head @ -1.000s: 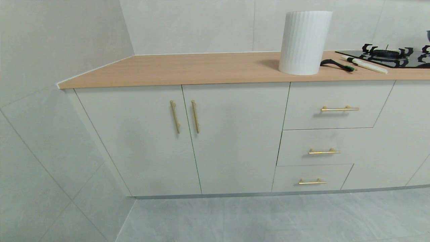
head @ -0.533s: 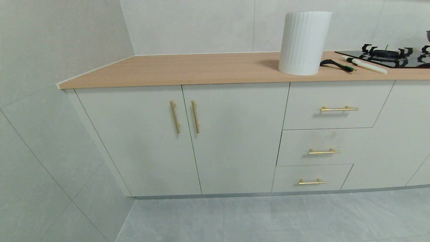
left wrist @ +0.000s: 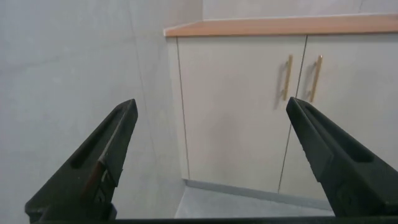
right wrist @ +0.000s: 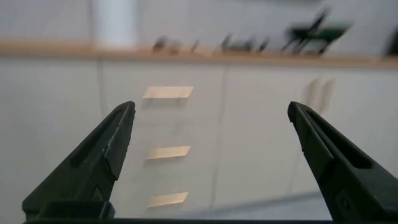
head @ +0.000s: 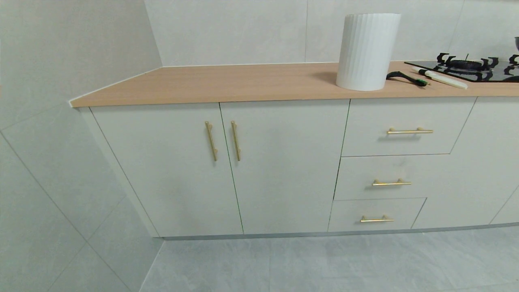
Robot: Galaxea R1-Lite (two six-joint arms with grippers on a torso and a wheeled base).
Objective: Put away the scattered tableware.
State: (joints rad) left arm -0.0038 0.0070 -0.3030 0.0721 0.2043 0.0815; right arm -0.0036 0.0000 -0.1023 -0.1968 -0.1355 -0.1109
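Tableware: black utensil (head: 406, 78) and white utensil (head: 442, 79), loose on the counter (head: 227, 83) near a white ribbed holder (head: 367, 50), probably their store. Left gripper (left wrist: 210, 107) and right gripper (right wrist: 211, 109): fingers wide apart, empty, low before the cabinets (head: 284, 162), apparently readied for picking.

Wooden countertop (head: 227, 83): white ribbed container (head: 367, 50), black utensil (head: 405, 78) beside (knife (head: 442, 79) nearby).

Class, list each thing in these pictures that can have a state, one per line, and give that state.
Left pincer: open, empty.
Right pincer: open, empty.
Two pale cabinet doors with gold handles: shut.
Three pale drawers: shut.
Tall white ribbed container: upright on wooden counter.
Black-handled utensil: lying flat.
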